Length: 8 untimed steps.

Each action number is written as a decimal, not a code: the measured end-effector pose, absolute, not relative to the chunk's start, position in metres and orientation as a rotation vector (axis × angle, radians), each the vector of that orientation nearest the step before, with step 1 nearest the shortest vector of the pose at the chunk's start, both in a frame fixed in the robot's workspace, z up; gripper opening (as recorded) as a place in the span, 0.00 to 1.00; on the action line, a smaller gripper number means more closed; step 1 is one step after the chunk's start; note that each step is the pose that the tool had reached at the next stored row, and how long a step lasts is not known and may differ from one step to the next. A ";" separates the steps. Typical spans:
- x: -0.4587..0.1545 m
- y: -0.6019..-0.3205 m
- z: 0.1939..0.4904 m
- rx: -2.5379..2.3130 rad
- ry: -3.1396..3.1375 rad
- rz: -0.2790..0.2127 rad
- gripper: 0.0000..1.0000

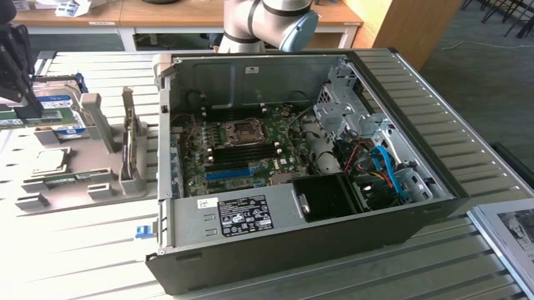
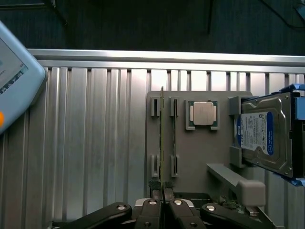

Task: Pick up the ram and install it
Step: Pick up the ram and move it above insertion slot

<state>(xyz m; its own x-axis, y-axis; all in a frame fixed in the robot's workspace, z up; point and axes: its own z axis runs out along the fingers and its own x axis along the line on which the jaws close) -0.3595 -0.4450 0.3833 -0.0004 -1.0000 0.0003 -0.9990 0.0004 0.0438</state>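
The ram [image 2: 162, 138] is a thin green board seen edge-on in the wrist view, running out from between my fingertips over the grey parts tray [image 2: 200, 157]. My gripper [image 2: 162, 202] is shut on its middle. At the exterior view's far left, the black gripper [image 1: 27, 109] hangs above the tray [image 1: 75, 184] with the green ram [image 1: 42, 117] under it. The open computer case [image 1: 401, 212] lies to the exterior view's right of the tray. Its motherboard [image 1: 242, 150] faces up, with dark memory slots near the CPU socket.
Another thin board [image 1: 129, 134] stands on edge in a tray slot. The tray also holds a square silver CPU [image 2: 203, 113] and a hard drive [image 2: 264, 133] with a blue-white label. The arm's base [image 1: 267, 22] stands behind the case. A pale grey device [image 2: 14, 81] lies on the ribbed table.
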 end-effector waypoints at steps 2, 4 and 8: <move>-0.357 -0.445 0.384 2.199 -2.199 -0.048 0.12; -0.354 -0.445 0.384 2.199 -2.200 -0.048 0.12; -0.347 -0.445 0.384 2.199 -2.199 -0.048 0.12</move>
